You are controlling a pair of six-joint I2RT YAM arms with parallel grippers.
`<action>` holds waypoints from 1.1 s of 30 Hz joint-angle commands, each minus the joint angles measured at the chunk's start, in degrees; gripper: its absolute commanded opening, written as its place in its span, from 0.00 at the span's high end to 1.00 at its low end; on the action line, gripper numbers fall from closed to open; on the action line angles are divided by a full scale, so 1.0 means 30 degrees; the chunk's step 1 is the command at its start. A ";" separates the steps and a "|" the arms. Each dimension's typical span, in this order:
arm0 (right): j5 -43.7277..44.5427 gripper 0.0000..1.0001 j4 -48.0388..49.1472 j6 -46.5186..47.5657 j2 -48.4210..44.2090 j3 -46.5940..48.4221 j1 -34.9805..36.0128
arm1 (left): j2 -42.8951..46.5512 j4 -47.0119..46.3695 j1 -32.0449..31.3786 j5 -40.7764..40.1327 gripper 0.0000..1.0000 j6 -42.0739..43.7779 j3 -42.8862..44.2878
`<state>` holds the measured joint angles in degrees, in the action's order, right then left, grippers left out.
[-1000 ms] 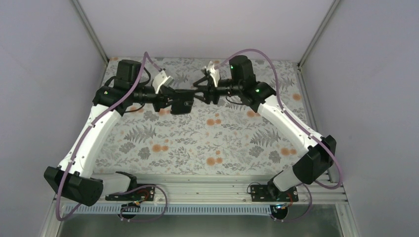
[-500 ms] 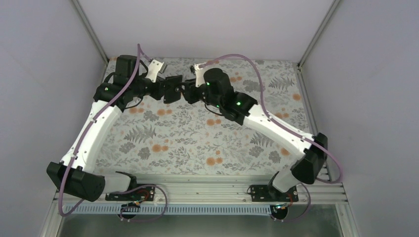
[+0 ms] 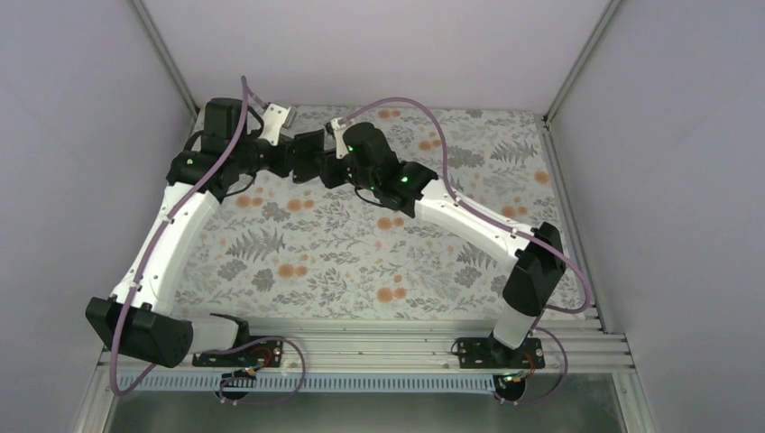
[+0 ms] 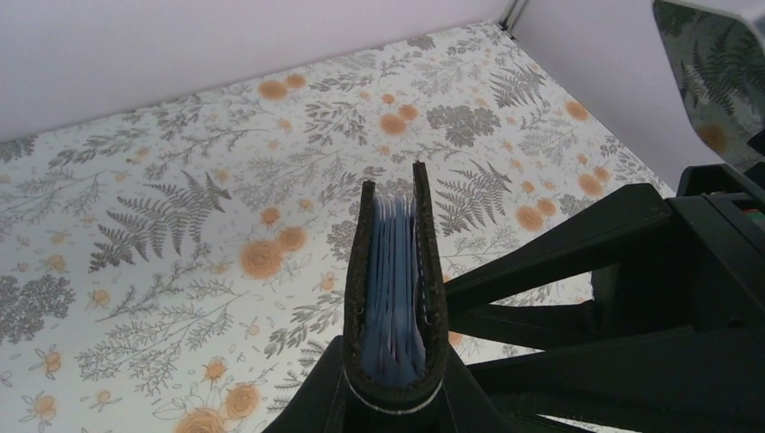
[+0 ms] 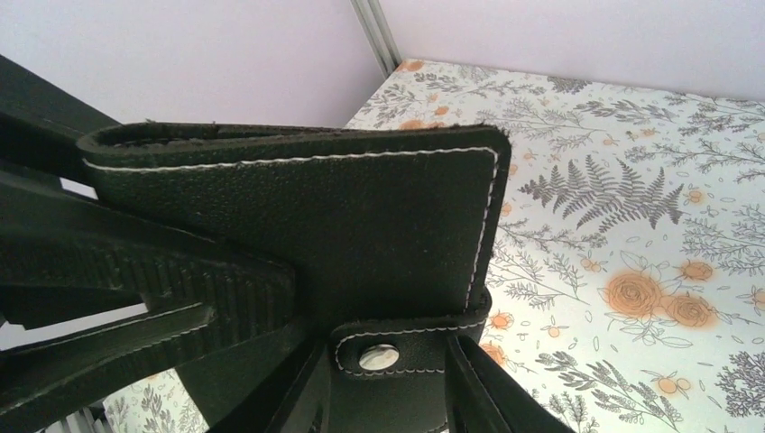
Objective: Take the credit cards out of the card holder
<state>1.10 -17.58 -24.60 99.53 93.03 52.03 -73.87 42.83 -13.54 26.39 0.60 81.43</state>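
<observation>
Change from a second ago is seen chiefly in position. The holder (image 3: 309, 155) is now carried further left and further back, over the far left part of the desk (image 3: 361, 262), where earlier it was held nearer the middle. The right arm (image 3: 469, 221) is stretched further across to the left, and its elbow is drawn in from the desk's right edge. The left arm (image 3: 171, 234) is pulled back toward the far left corner.

The left tool (image 4: 394, 383) is clamped on the holder, with one finger pressed to each black cover near the lower end, and the holder is kept in the air, clear of the desk. In the left wrist view the holder is seen edge-on and upright. Its two covers are slightly parted at the top, and pale blue inner layers are shown between them. Whether any of these are cards cannot be told.

The right tool (image 5: 386, 361) is narrower than a second ago and is set at the holder's strap (image 5: 401, 341), whose metal stud (image 5: 378, 358) is seen between the two fingers. These fingers are placed just beside the strap's two edges, and whether the strap is pinched cannot be told. In the right wrist view the ribbed fingers (image 5: 180, 302) of the left tool are seen at the left, against the holder's stitched black face.
</observation>
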 commanded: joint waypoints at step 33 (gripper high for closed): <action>-1.8125 0.01 0.6540 0.4844 -0.7919 -0.7484 -0.6597 | 0.0637 0.2582 0.0468 0.9673 0.98 0.5108 0.2197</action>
<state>-34.02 -6.55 -11.00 76.01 69.95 31.51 -71.92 45.43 -11.99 34.24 5.96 82.24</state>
